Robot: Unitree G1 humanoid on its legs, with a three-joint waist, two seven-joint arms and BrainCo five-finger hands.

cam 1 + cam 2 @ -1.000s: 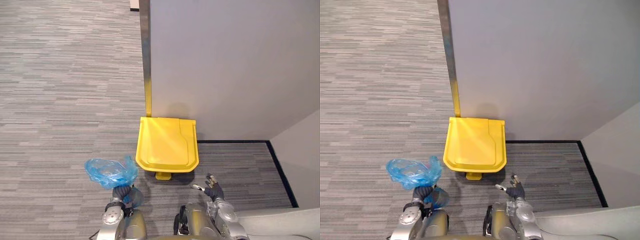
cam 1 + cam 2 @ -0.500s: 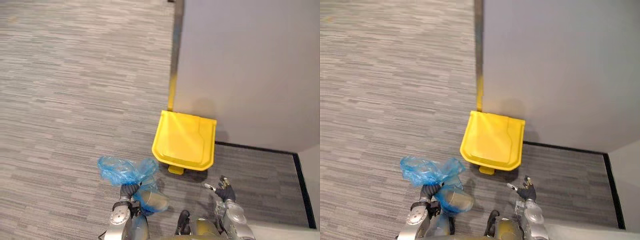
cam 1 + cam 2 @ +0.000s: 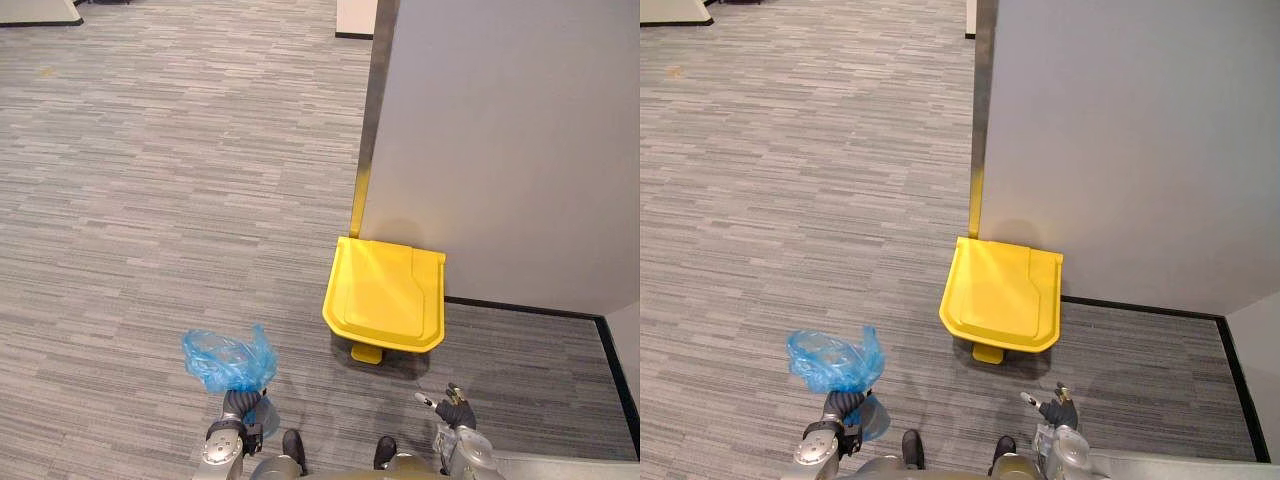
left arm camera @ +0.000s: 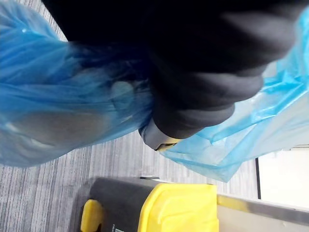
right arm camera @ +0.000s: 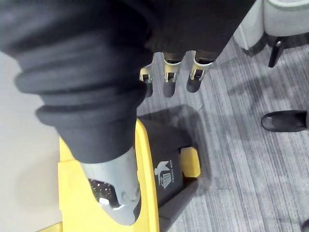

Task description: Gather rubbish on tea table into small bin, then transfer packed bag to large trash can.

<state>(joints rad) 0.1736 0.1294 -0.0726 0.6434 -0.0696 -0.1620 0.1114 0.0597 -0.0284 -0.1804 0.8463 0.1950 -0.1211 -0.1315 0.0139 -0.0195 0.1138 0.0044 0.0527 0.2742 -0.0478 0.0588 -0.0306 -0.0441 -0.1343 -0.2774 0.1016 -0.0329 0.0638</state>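
Note:
A crumpled blue plastic bag point(image 3: 229, 360) hangs low over the carpet, and my left hand point(image 3: 240, 404) is shut on its gathered neck. In the left wrist view the blue bag point(image 4: 58, 111) bulges round the hand. The yellow-lidded trash can point(image 3: 386, 294) stands shut against the grey wall, ahead and to the right of the bag, with its yellow pedal point(image 3: 365, 353) facing me. My right hand point(image 3: 453, 409) hovers open in front of the can, holding nothing. Its fingers point(image 5: 166, 73) show relaxed above the can's dark body point(image 5: 169, 140).
A grey wall panel point(image 3: 500, 140) with a metal edge strip point(image 3: 367, 150) rises behind the can. Dark skirting point(image 3: 520, 308) runs along the right. A pale seat edge point(image 3: 565, 466) lies at the lower right. Open grey carpet point(image 3: 150, 200) spreads to the left.
The whole picture has swung, so the camera moved. The bag stays in my left hand and the right hand stays open beside the can.

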